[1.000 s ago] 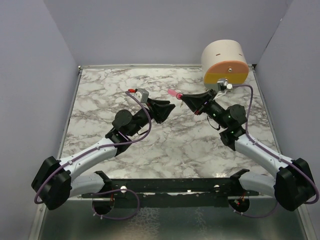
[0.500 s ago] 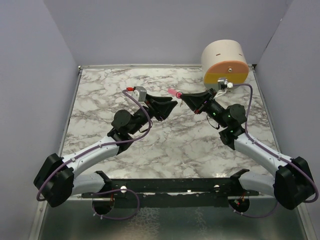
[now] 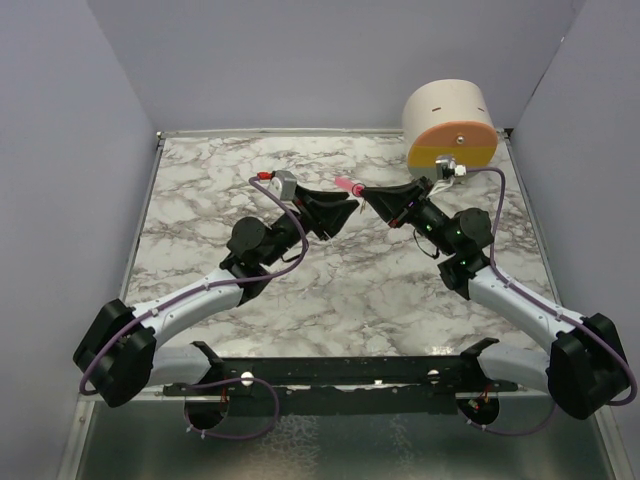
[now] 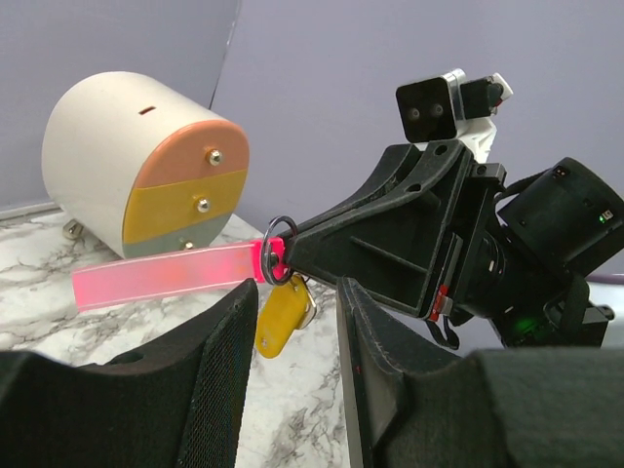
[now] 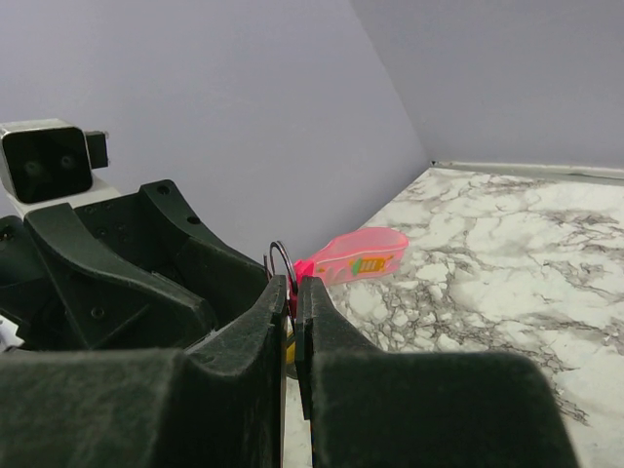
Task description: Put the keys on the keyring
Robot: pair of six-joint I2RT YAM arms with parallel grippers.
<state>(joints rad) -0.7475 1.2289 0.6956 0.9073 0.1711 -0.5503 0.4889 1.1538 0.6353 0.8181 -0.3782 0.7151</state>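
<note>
Left wrist: right pincer [image 4: 293, 255] clenches round wire keyring [image 4: 267, 232]; left pincer [image 4: 297, 314] gapes empty.

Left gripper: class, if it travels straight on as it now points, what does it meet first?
Probably the yellow key hanging from the keyring pinched by the right gripper; depth is uncertain.

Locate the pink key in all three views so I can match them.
Top external: pink key above center, at the right gripper tip.
Left wrist: pink key left of center, sticking out leftward.
Right wrist: pink key center, past the fingertips.
Shared landmark: right gripper, shut on one end of the key.
</note>
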